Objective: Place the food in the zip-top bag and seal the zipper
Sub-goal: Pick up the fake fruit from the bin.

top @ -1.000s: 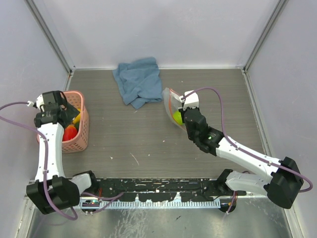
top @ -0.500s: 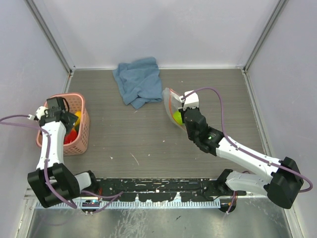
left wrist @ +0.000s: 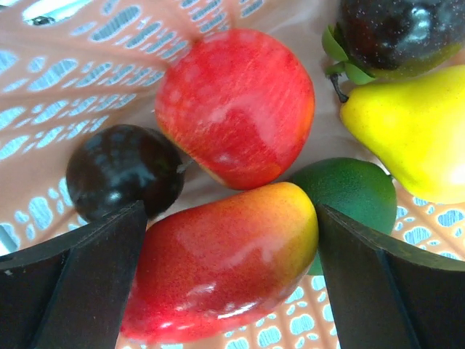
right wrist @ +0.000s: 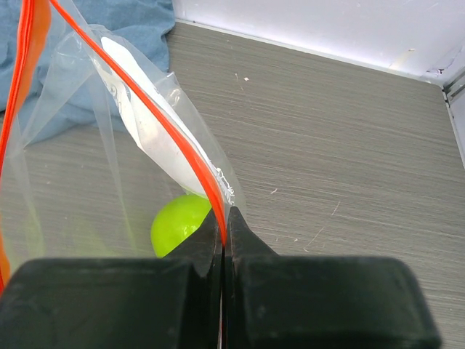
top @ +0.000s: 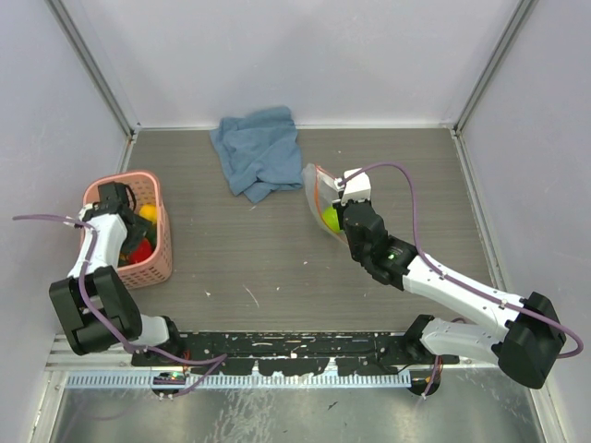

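Pink lattice basket (left wrist: 73, 87) is surrounding the left claw (left wrist: 229, 247), whose fingers are standing wide apart, one on each side of a red-and-yellow mango (left wrist: 225, 291). Just beyond the claw's tips a red apple (left wrist: 236, 105) is lying, with a dark plum (left wrist: 123, 171) to its left and a green fruit (left wrist: 352, 193) and a yellow pear (left wrist: 414, 134) to its right. The right claw (right wrist: 224, 229) is pinching together on the zip-top bag (right wrist: 87, 167) at its red-orange zipper (right wrist: 167, 138), above the counter (right wrist: 349, 160). A lime-green fruit (right wrist: 178, 222) is sitting inside the bag, just left of the claw's tips, with the blue cloth (right wrist: 145, 22) lying beyond
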